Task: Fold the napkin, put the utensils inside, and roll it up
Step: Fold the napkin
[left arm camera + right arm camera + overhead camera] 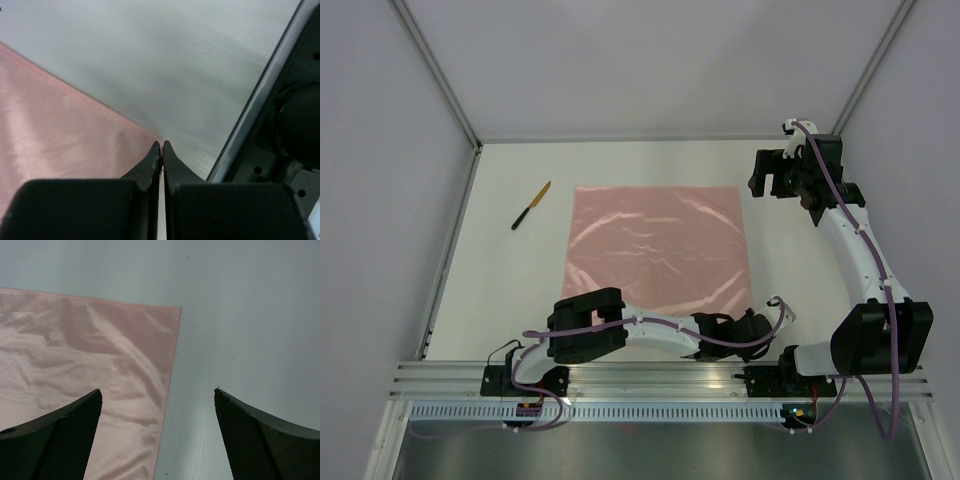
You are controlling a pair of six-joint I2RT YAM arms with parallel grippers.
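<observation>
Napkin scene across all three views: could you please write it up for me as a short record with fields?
napkin: salmon-pink square, spread flat on the white table, creased, unfolded
left gripper: shut at the napkin's near right corner, apparently pinching it
right gripper: open, holding nothing, by the napkin's far right corner
knife: black handle, lying left of the napkin, apart from it
task stage: fold not yet begun, no utensil on the napkin

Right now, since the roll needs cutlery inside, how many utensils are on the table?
1: a knife lies left of the spread napkin, apart from it. None else shows, though some may be hidden.
</observation>
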